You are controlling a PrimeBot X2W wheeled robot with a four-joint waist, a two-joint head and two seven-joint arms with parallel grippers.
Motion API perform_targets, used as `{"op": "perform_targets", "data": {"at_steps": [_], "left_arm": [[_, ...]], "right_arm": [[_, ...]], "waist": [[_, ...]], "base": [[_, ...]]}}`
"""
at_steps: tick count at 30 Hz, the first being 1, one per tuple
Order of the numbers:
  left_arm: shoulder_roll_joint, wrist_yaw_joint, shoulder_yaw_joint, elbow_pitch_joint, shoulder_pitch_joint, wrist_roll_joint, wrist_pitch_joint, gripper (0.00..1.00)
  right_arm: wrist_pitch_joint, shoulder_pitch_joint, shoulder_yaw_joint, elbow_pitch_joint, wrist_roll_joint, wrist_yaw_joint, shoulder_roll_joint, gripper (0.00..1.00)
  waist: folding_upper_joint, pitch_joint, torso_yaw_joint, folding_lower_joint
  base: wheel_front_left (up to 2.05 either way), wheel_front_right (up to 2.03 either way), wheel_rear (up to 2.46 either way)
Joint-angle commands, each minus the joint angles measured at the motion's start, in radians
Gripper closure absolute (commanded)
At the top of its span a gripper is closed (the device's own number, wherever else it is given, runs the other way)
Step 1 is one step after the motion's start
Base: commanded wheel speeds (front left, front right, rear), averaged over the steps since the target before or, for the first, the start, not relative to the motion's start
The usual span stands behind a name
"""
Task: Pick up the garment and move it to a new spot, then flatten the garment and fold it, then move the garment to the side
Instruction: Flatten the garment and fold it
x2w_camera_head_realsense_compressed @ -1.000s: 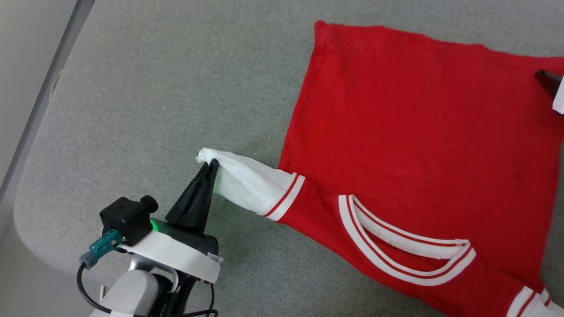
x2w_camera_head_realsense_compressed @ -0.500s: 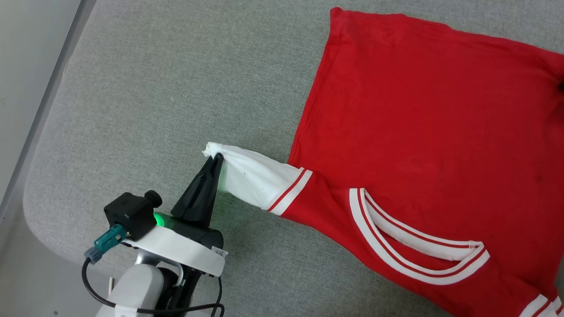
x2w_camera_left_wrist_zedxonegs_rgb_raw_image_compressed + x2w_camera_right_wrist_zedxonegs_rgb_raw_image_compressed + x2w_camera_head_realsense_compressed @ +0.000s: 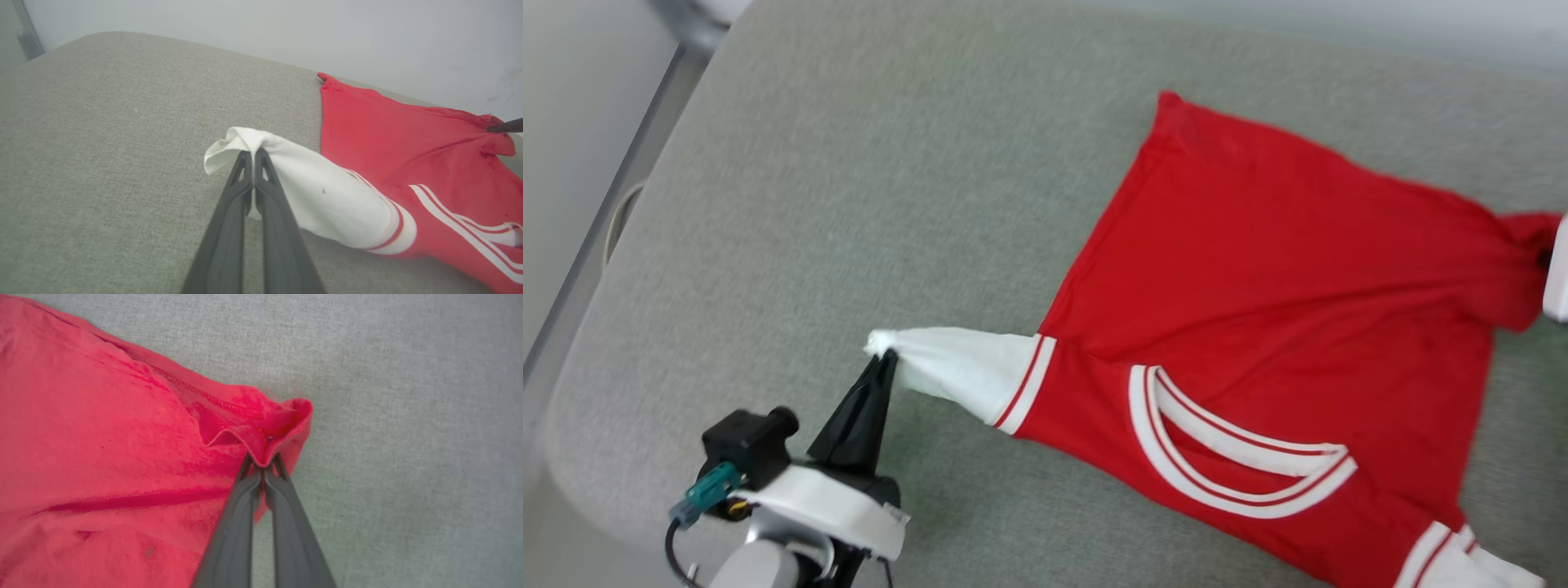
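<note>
The garment (image 3: 1282, 327) is seen lying rumpled on the grey bench (image 3: 849, 204), white sleeve (image 3: 956, 371) clamped in the left tool (image 3: 880, 358), red hem corner (image 3: 286, 416) clamped in the right tool (image 3: 263, 459), so flattening is judged underway, with folding and the side-move left.

Soft, even light falls from above with no glare, and shadows stay faint: a thin grey one lies on the bench (image 3: 849, 204) under the raised white sleeve of the garment (image 3: 1282, 327). The head view is smeared all over, the bench's weave lost and the red edges soft. The left wrist view is crisper around the left tool (image 3: 253, 157), though the pale wall (image 3: 286, 32) is washed out and the bench rim bows. In the right wrist view the right tool (image 3: 263, 461) blurs low down, and the red looks oversaturated and blotchy.
</note>
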Motion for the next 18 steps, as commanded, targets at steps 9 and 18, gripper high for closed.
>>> {"op": "perform_targets", "data": {"at_steps": [9, 18], "left_arm": [[0.041, 0.047, 0.037, 0.017, 0.106, -0.018, 0.006, 1.00], [0.069, 0.084, 0.065, 0.025, 0.190, -0.047, 0.032, 1.00]], "right_arm": [[-0.052, 0.414, -0.078, -0.286, 0.139, -0.001, 0.035, 1.00], [-0.103, 0.767, -0.144, -0.457, 0.200, -0.001, 0.161, 1.00]], "waist": [[0.0000, -0.165, -0.152, 0.0000], [0.0000, -0.228, -0.240, 0.0000]], "base": [[0.00, 0.00, 0.00], [0.00, 0.00, 0.00]]}}
